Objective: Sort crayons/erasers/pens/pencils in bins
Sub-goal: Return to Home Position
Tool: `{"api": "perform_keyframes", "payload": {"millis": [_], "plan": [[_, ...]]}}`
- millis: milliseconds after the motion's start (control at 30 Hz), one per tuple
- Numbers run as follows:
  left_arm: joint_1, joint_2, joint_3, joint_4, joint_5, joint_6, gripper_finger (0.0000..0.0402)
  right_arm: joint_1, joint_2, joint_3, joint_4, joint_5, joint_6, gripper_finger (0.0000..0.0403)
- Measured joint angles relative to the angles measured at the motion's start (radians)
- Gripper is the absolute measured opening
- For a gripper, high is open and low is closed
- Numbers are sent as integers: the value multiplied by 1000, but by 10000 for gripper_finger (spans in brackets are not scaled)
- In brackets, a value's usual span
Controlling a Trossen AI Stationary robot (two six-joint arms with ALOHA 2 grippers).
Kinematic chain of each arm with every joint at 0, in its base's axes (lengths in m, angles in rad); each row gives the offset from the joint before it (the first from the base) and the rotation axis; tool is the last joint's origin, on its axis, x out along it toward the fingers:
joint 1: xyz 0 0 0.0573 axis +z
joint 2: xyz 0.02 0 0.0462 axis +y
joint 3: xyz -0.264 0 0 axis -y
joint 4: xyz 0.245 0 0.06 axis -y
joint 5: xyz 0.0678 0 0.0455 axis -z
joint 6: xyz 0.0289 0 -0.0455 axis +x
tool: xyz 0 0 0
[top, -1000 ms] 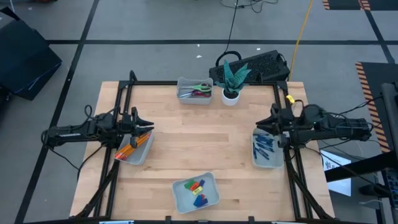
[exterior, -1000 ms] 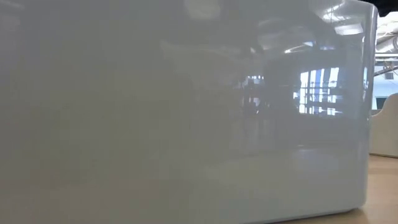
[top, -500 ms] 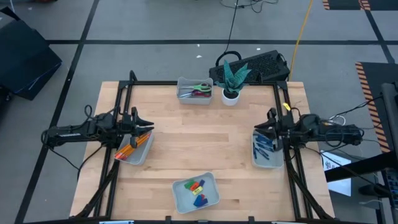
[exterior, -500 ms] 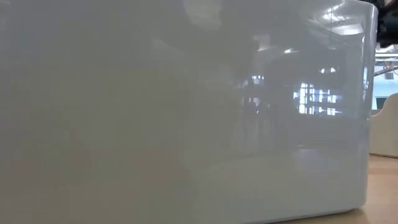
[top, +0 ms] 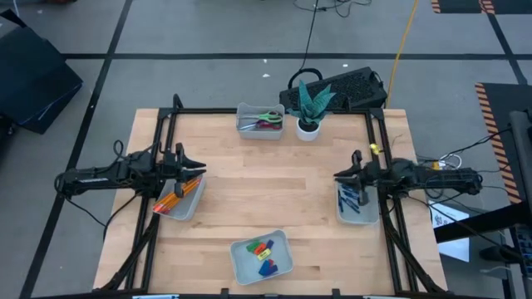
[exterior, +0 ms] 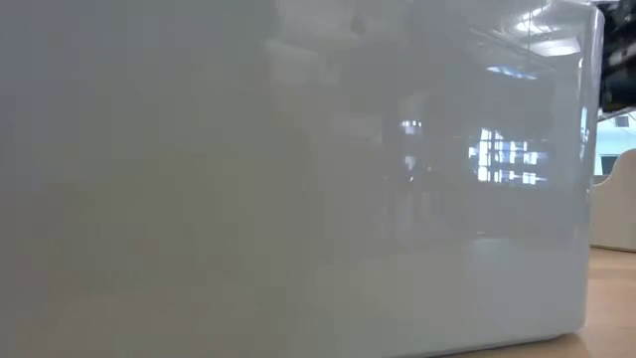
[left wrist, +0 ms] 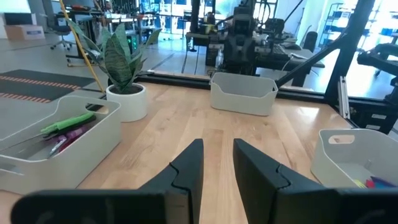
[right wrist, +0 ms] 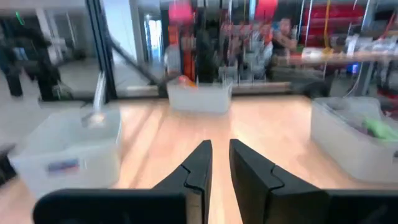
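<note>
Plywood tabletop [top: 266,195], pale and bare in the middle, sits on a grey floor with a dark frame along its left and right edges; beyond its far edge lie a black case [top: 345,85] and a yellow cable [top: 405,37]. Taking the white plant pot [top: 308,129] as the marker: well to its left and nearer the front, the left gripper [top: 196,164] hangs over the left bin [top: 191,208], its fingers [left wrist: 189,165] close with a narrow gap between them. In that bin the orange pencils [top: 174,198] lie in a bundle, long axis running diagonally from the front-left corner toward the back-right. Just left of the pot stands the back bin [top: 248,130] holding green- and pink-handled scissors [top: 268,120]. Straight in front of the pot, near the table's front edge, the front bin [top: 241,266] holds the erasers [top: 263,252], yellow, green, red and blue, in a small heap. Right of the pot and nearer the front, the right gripper [top: 339,176] reaches over the inner edge of the right bin [top: 357,218], fingers [right wrist: 198,163] nearly together; the blue pens [top: 356,196] in it lie roughly front to back. From table height only one bin's grey wall [exterior: 298,179] fills the picture, with window reflections. Both wrist views show the workshop beyond the table, with racks and machinery, and the left one also the pot's striped leaves [left wrist: 119,53].
</note>
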Motion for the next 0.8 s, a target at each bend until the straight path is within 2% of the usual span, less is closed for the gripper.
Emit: {"api": "perform_keyframes", "payload": {"millis": [167,467,567,633,733,800], "plan": [[0,2,0,-9,-4,0,88,0,46,-2,45,2,-5,50],[0,6,0,-9,-2,0,88,0,53,-3,51,2,-5,50],[0,6,0,-70,-18,-15,88,0,53,-4,50,2,-5,50],[0,5,0,-122,44,5,88,0,53,-4,50,2,-5,50],[-3,-9,0,-208,231,139,88,0,53,-5,50,2,-5,50],[-4,-26,1,-260,295,143,88,0,53,-5,50,2,-5,50]]}}
